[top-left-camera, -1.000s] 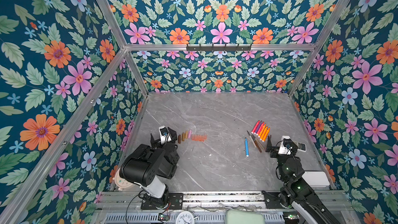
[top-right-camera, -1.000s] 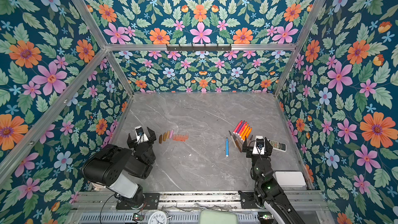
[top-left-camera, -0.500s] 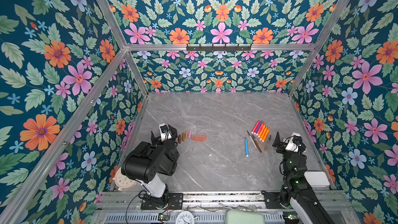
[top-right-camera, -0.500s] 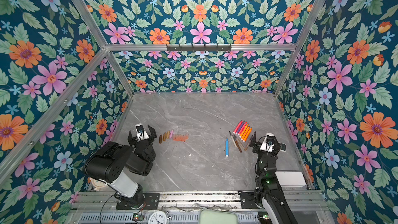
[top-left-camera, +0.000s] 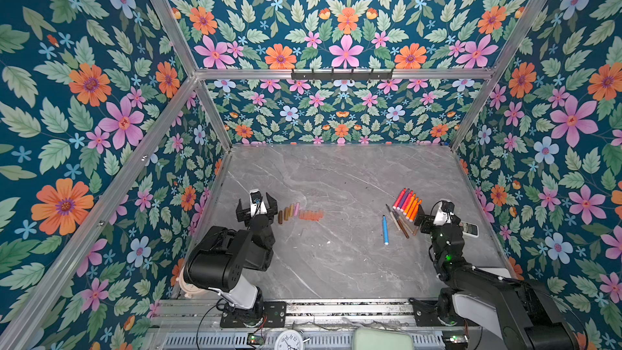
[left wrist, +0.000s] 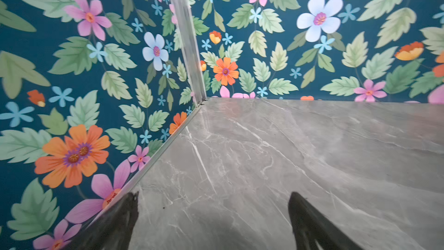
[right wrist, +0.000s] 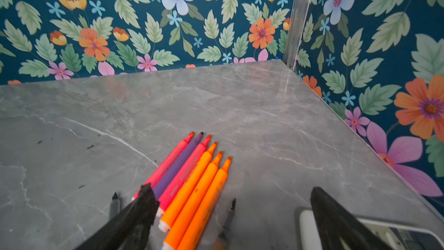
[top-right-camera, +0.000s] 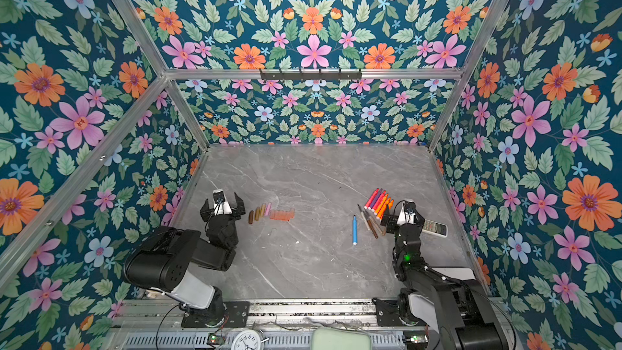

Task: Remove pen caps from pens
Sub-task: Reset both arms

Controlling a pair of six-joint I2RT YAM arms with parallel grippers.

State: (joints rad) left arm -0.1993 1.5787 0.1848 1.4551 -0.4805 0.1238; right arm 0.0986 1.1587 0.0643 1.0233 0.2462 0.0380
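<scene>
Several uncapped pens (top-left-camera: pixel 408 204) (top-right-camera: pixel 380 202) (right wrist: pixel 192 179) with pink, purple and orange barrels lie side by side at the right of the table. Thin brown pens (top-left-camera: pixel 401 224) and a blue pen (top-left-camera: pixel 385 230) (top-right-camera: pixel 354 230) lie beside them. A row of pen caps (top-left-camera: pixel 299 213) (top-right-camera: pixel 273 213), brown, tan, pink and orange-red, lies at the left. My right gripper (top-left-camera: pixel 439 217) (top-right-camera: pixel 405 218) (right wrist: pixel 231 189) is open and empty, low over the near ends of the pens. My left gripper (top-left-camera: pixel 256 208) (top-right-camera: pixel 222 208) (left wrist: pixel 212 200) is open and empty, just left of the caps.
A white remote control (top-left-camera: pixel 469 229) (top-right-camera: pixel 436 228) (right wrist: pixel 307 227) lies under the right gripper's outer finger, near the right wall. A pale flat box (top-right-camera: pixel 454 272) sits at the front right corner. Floral walls close in three sides.
The right gripper has turned and moved slightly farther from the front edge, closer to the pens. The left gripper has also turned and moved slightly farther from the front edge. Both grippers stayed open.
</scene>
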